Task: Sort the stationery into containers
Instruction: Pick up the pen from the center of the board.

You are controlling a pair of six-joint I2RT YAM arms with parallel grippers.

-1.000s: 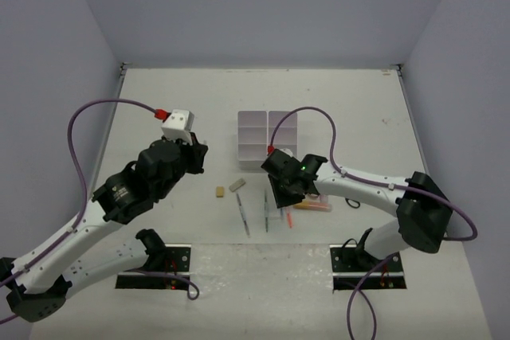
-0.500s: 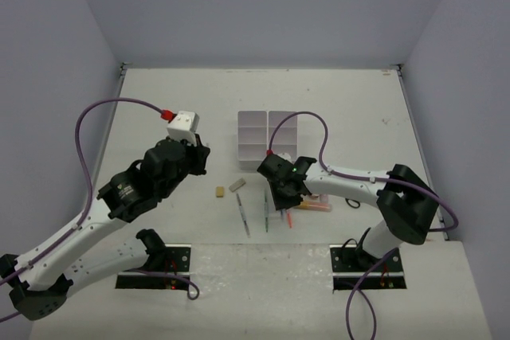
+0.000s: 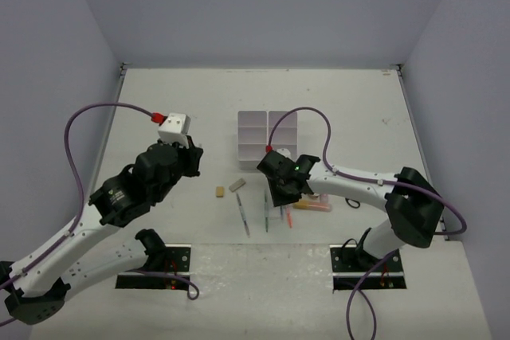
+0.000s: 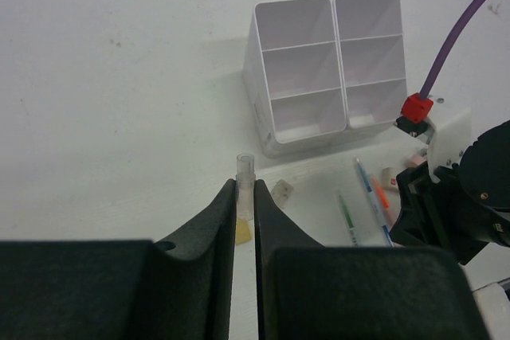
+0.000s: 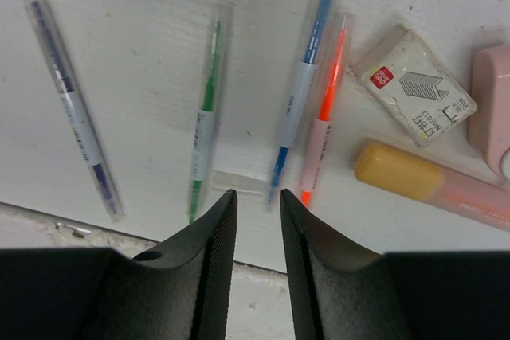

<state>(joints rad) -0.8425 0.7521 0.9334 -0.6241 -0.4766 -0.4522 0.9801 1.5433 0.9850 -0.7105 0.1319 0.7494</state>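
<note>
The white six-compartment organizer (image 3: pixel 267 137) stands at mid-table and also shows in the left wrist view (image 4: pixel 331 69); its visible compartments look empty. My left gripper (image 4: pixel 245 185) is shut on a small clear pen (image 4: pixel 245 166) cap, held above the table left of the organizer (image 3: pixel 191 161). My right gripper (image 5: pixel 256 197) is slightly open and empty, low over the pens (image 3: pixel 275 195). Below it lie a purple-blue pen (image 5: pixel 72 101), a green pen (image 5: pixel 205 117), a blue pen (image 5: pixel 303 85), an orange pen (image 5: pixel 325 117) and a small clear cap (image 5: pixel 237 181).
A tan eraser (image 3: pixel 219 192) and a grey eraser (image 3: pixel 236 185) lie left of the pens. A small white box of staples, an orange marker (image 5: pixel 430 185) and a pink eraser (image 5: pixel 490 101) lie right of them. The table's front edge is just below the pens.
My right gripper has barely moved over the pens. My left arm has barely moved, still holding the pen cap.
</note>
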